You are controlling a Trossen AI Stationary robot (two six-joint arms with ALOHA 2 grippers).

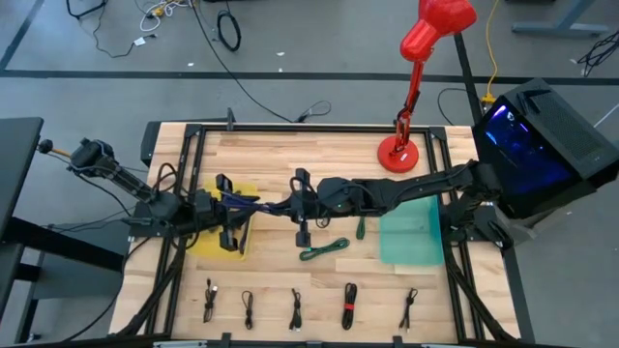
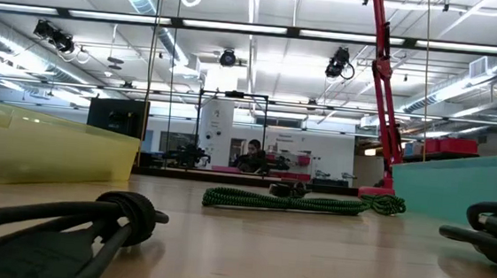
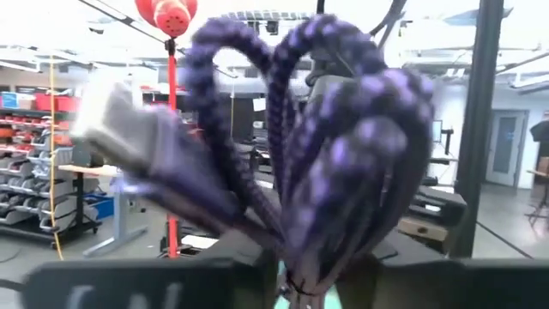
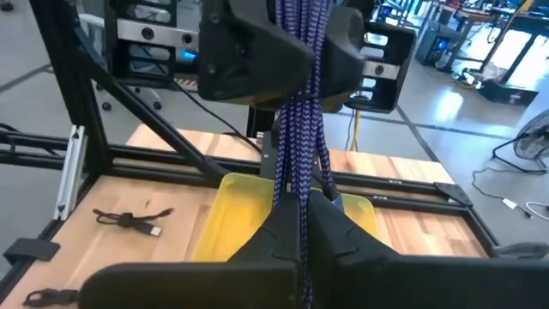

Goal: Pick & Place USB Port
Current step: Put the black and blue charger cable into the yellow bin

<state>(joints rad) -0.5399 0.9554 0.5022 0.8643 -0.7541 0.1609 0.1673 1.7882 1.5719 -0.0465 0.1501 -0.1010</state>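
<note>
Centrally, the purple braided USB cable [image 1: 253, 205] hangs stretched between my two end effectors above the table [image 1: 290, 155], beside the yellow bin [image 1: 232, 232]. My left end effector [image 1: 228, 211] and right end effector [image 1: 301, 207] each clamp it. The teal bin [image 1: 411, 237] appears empty.

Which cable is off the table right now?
The purple braided cable, held in the air between the left gripper and right gripper. The green cable and the five black cables along the near edge all lie on the table.
</note>
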